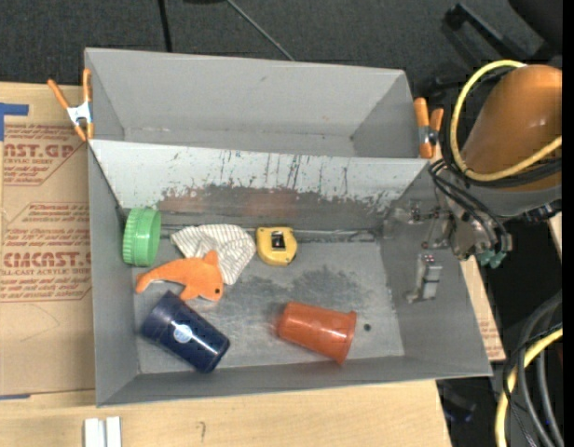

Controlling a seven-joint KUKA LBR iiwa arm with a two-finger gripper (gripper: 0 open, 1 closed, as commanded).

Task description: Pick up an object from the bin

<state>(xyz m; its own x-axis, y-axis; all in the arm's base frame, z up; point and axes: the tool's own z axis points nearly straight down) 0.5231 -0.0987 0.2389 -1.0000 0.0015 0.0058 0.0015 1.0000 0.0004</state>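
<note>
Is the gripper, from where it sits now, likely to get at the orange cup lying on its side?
Probably yes. The orange cup lies alone on the bare floor of the bin, apart from the other things. Nothing stands between it and the gripper at the right side.

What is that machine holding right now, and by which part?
Nothing. The tool hangs by the right wall of the bin, with the orange cup lying apart from it.

Overhead view, slightly oblique, bin [250, 91] central
</note>
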